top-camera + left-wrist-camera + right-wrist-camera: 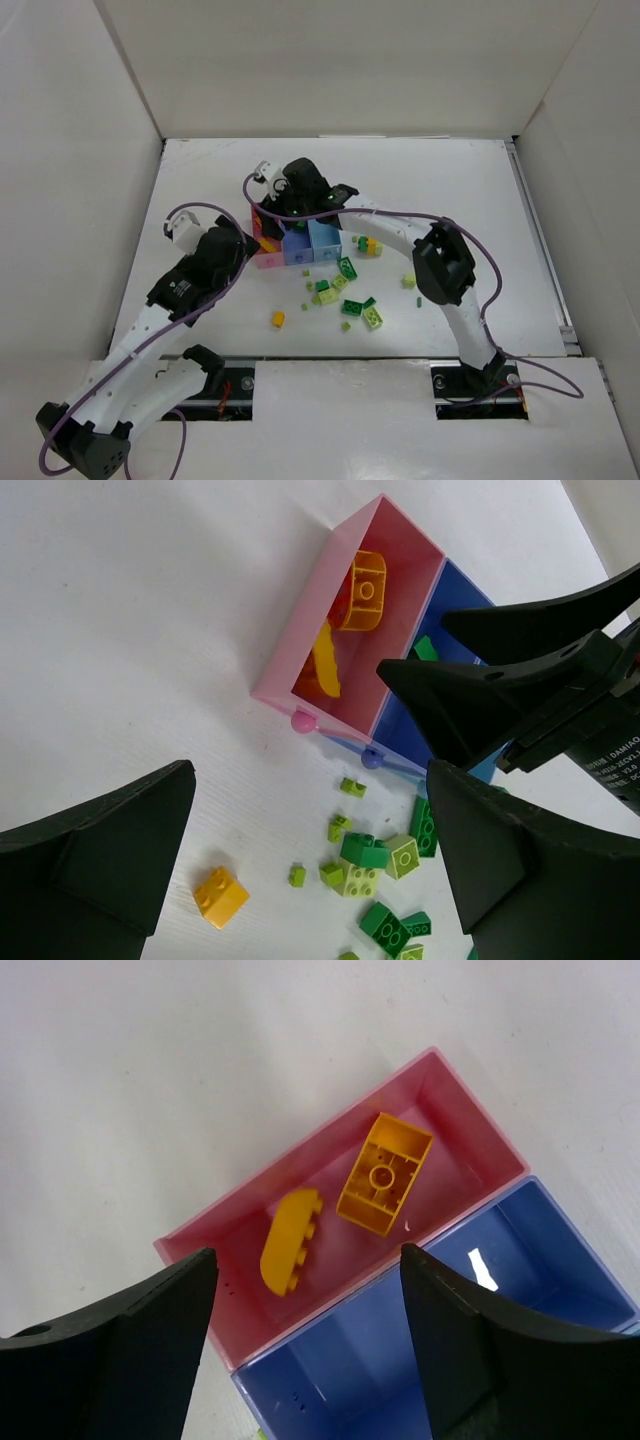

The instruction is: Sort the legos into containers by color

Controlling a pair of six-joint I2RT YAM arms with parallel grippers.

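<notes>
From the top: trouble here would come from crowding. Right pincer (275,205) up over the pink bin (268,258), left pincer (243,250) just beside it at 8 o'clock, so easy to knock arm on arm when pulling away. Easy too to nudge the pink bin, blue bin (297,250) and light blue bin (324,240), all joined in a row, and shove them across the table (200,170). Loose legos (345,290) lying at 4 o'clock from the bins, many of them touching, so a grab there might take two colours at once. One yellow lego (278,319) alone at 6 o'clock from the pink bin.

From the left wrist: left pincer (310,810) wide open, holding nothing, touching nothing. Hanging over the table, with the yellow lego (221,895) at 7 o'clock and the green pile (380,865) at 5 o'clock. Pink bin (290,670) at 12 o'clock, yellow legos (365,590) inside. Right pincer (412,648) poking in from 3 o'clock, near the wall between pink bin and blue bin (450,585).

From the right wrist: right pincer (308,1290) open a good way, nothing in its gap. Hanging above the pink bin (190,1245), not touching it as far as can be told. Two yellow legos (383,1172) on the pink floor, the curved one at 7 o'clock from the blocky one. Blue bin (450,1300) at 5 o'clock. Might clip the pink wall if lowered or swung sideways.
</notes>
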